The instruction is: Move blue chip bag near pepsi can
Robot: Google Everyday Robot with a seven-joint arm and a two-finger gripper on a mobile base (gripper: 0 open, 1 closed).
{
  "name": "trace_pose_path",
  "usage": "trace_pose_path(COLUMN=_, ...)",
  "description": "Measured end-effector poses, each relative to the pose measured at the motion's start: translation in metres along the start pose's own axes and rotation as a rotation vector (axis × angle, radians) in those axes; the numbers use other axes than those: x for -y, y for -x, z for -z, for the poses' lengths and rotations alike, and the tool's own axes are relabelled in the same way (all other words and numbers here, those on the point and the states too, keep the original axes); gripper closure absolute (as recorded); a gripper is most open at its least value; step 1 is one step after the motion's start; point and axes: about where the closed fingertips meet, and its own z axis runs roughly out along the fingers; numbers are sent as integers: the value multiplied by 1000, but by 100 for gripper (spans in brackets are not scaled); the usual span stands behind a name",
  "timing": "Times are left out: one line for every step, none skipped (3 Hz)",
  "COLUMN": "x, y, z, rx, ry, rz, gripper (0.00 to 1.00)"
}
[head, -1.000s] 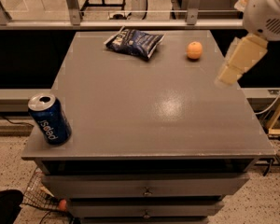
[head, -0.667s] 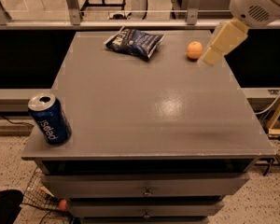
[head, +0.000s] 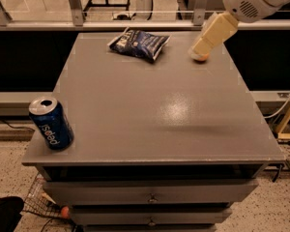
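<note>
The blue chip bag (head: 139, 43) lies flat at the far middle of the grey table (head: 150, 110), dark navy with white lettering. The pepsi can (head: 50, 123) stands at the front left corner, its lettering upside down and its silver top showing. My gripper (head: 204, 43) hangs above the far right part of the table, to the right of the bag and a little apart from it. It is far from the can.
A small orange ball (head: 201, 58) lies at the far right, mostly hidden behind my gripper. The table has drawers (head: 152, 197) below its front edge. A metal rail (head: 135, 25) runs behind the table. A wire basket (head: 41, 204) sits on the floor at front left.
My gripper has moved left and toward the far edge, from beyond the right side of the table to in front of the orange ball. The bag and the can have not moved.
</note>
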Motion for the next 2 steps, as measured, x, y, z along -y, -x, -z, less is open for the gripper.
trace_pose_path(x=4, y=6, z=-32, rx=-11, ry=-2, rz=-13, gripper=0)
trace_pose_path(x=13, y=16, z=-90, rx=4, ry=17, rz=-26, gripper=0)
